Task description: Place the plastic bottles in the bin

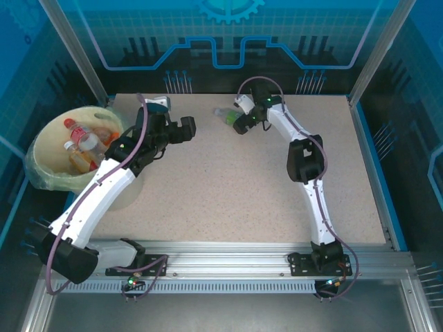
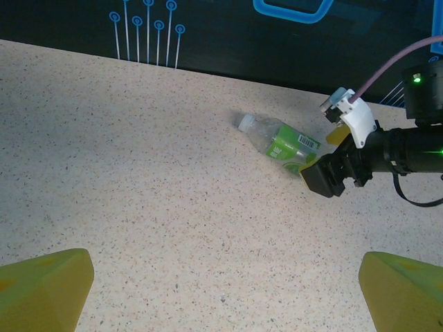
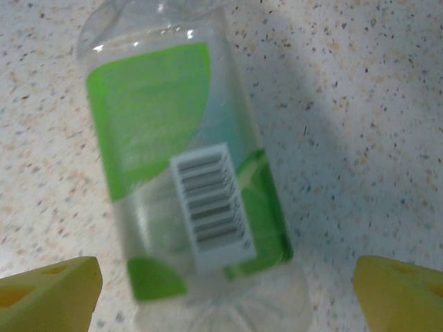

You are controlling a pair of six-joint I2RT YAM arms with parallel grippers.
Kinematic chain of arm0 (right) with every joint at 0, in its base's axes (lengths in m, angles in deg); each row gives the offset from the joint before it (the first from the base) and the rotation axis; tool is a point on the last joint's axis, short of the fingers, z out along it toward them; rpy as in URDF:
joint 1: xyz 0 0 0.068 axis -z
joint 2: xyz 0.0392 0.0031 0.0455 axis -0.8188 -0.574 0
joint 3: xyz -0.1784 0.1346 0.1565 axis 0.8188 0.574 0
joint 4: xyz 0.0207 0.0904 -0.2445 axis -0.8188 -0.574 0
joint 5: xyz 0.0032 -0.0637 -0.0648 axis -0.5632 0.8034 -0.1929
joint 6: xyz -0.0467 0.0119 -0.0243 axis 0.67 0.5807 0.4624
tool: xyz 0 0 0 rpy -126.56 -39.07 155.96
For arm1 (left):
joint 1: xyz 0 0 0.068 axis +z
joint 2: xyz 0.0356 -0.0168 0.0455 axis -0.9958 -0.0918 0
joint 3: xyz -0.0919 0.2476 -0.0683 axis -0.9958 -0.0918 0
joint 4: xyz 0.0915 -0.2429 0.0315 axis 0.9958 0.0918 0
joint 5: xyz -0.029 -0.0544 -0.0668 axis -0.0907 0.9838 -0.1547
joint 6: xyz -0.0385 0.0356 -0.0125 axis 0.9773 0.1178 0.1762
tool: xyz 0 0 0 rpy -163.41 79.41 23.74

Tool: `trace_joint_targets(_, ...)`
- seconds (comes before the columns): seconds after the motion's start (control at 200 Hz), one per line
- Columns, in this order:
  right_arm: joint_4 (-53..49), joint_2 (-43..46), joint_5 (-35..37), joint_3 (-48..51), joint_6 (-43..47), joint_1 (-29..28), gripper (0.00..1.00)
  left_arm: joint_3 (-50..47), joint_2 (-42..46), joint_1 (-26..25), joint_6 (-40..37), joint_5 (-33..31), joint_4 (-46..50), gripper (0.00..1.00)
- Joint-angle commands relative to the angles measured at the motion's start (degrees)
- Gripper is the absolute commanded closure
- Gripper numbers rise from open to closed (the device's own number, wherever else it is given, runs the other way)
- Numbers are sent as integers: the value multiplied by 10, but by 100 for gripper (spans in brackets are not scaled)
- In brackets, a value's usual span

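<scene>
We read this as a robotics lab test cell, not a home or a shop. Aluminium frame posts rise at the corners, boxing in a speckled tabletop. Blue backdrop panels stand behind it, printed with a gear emblem and circuit-trace lines. A slotted aluminium rail runs along the near edge. Two white-and-black arms are bolted to it, the left arm and the right arm. We note a purple cable trailing from the hardware and a green indicator light glowing on it.
</scene>
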Motion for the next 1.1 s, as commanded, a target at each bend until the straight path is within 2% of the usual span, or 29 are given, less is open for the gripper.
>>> trace_joint_targets(0.0,-63,-50,-19,-76,14,-3,8,-7,-9,6,-23,-2,-5,1)
trace_joint_targets(0.215,-41,-68,-38,-85,16,-3,17,-5,-30,8,-38,4,-17,1)
trace_joint_targets(0.245,-37,-68,-35,-85,10,-3,27,-6,-34,8,-39,8,-19,1)
trace_joint_targets(0.28,-30,-67,-26,-82,-2,-3,34,-5,-38,8,-40,14,-20,1)
trace_joint_targets(0.385,-11,-49,-12,-55,-15,-5,37,-7,-43,8,-40,30,-27,1)
trace_joint_targets(0.465,5,-23,-11,-20,-30,-8,44,-8,-44,8,-37,41,-30,1)
trace_joint_targets(0.695,121,137,12,202,-60,-23,65,-11,-39,9,-21,92,-41,1)
trace_joint_targets(0.835,184,265,25,359,-86,-30,67,-24,-26,8,-11,125,-60,1)
trace_joint_targets(0.985,259,399,28,521,-122,-43,70,-51,-12,8,4,252,-129,1)
trace_joint_targets(1.096,294,490,45,623,-145,-63,70,-53,-20,7,30,299,-151,1)
